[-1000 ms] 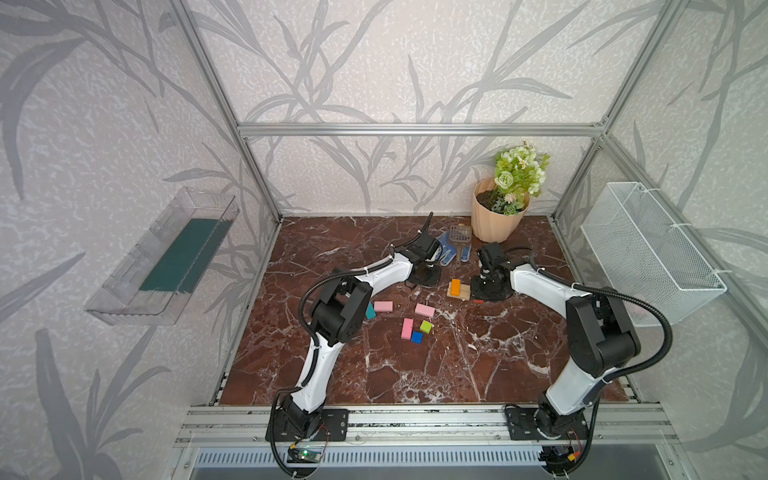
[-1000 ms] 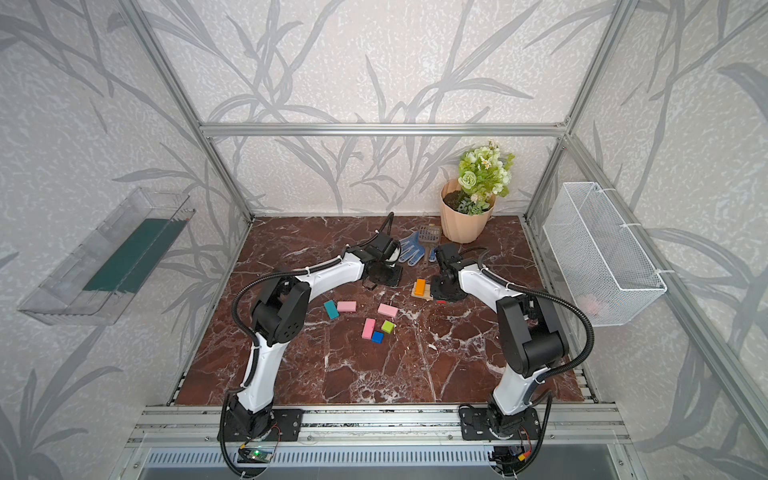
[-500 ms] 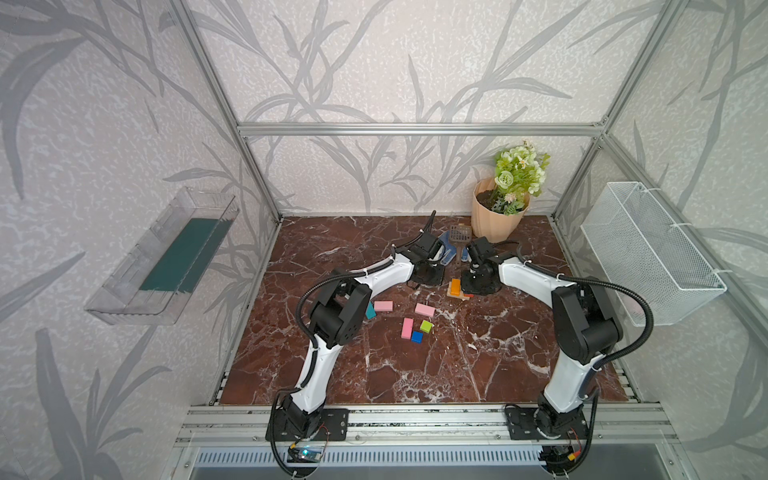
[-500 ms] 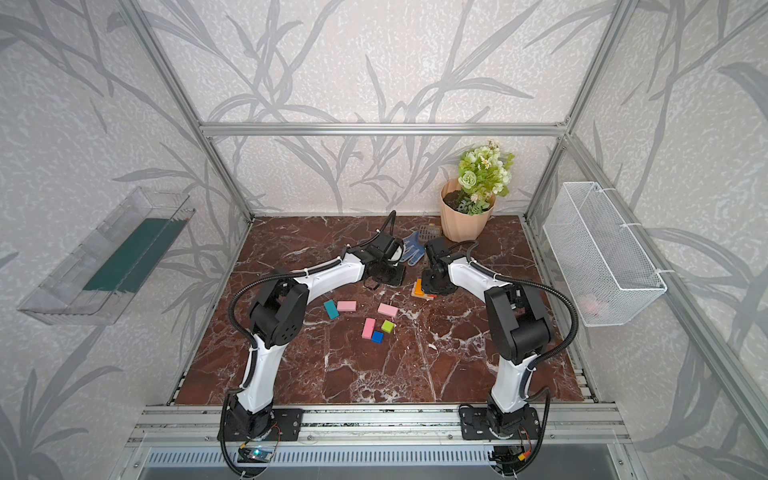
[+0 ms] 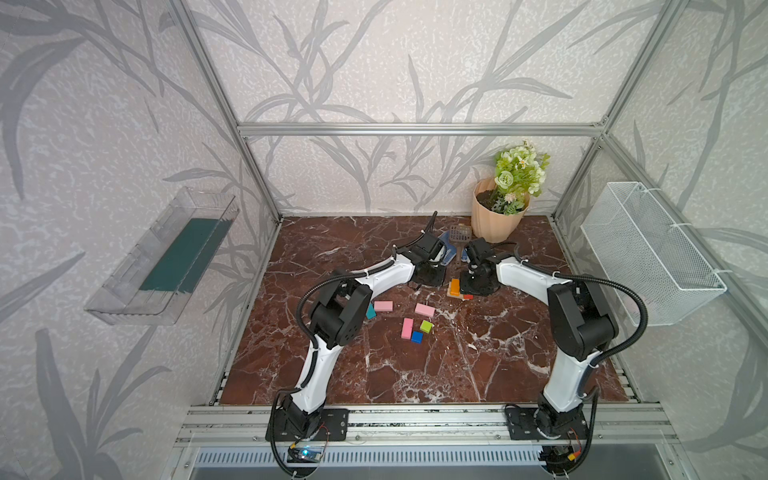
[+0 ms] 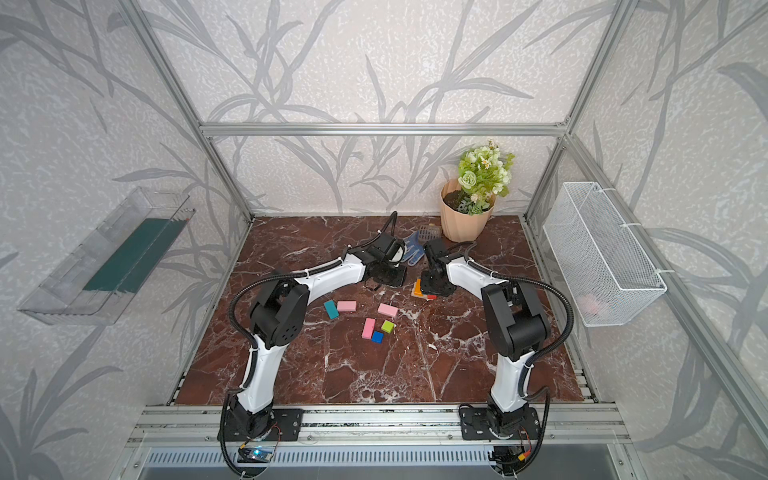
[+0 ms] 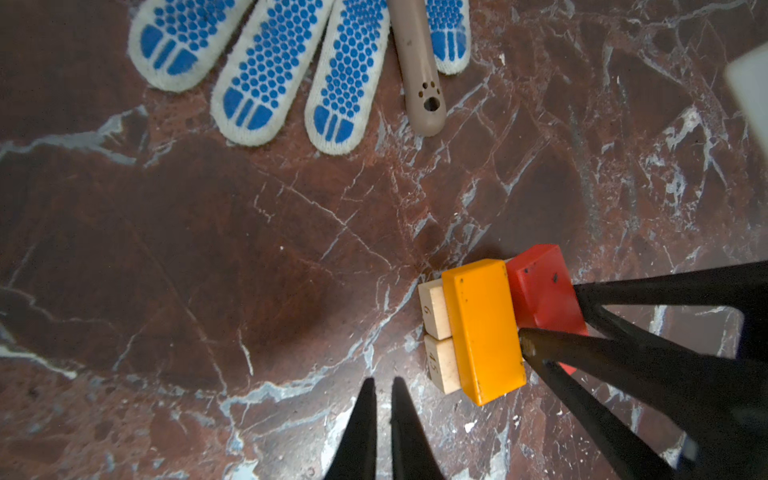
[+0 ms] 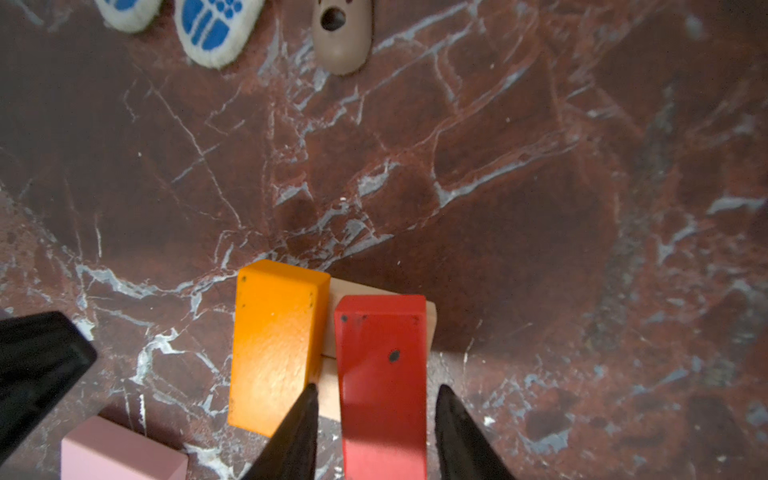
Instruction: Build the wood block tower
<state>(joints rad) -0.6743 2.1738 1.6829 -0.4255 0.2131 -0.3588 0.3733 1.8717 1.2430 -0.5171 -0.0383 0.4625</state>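
Observation:
The tower is two tan blocks (image 7: 436,328) side by side, with an orange block (image 8: 274,345) and a red block (image 8: 382,374) lying across them. My right gripper (image 8: 377,390) is open and straddles the red block, with a thin gap on each side. My left gripper (image 7: 382,380) is shut and empty, just beside the tan base. In both top views the two grippers (image 5: 428,276) (image 5: 476,286) flank the stack (image 6: 419,289). Loose wood blocks lie nearer the front: three pink (image 5: 383,306) (image 5: 424,309) (image 5: 407,328), a green cube (image 5: 426,326), a blue cube (image 5: 417,337) and a teal block (image 6: 331,309).
A blue-dotted glove (image 7: 266,62) and a beige scoop handle (image 7: 419,70) lie just behind the stack. A flowerpot (image 5: 494,220) stands at the back right. A wire basket (image 5: 648,253) hangs on the right wall and a clear tray (image 5: 166,257) on the left wall.
The right gripper shifted slightly left at the stack and its jaws widened off the red block. The left arm and the loose blocks have not moved.

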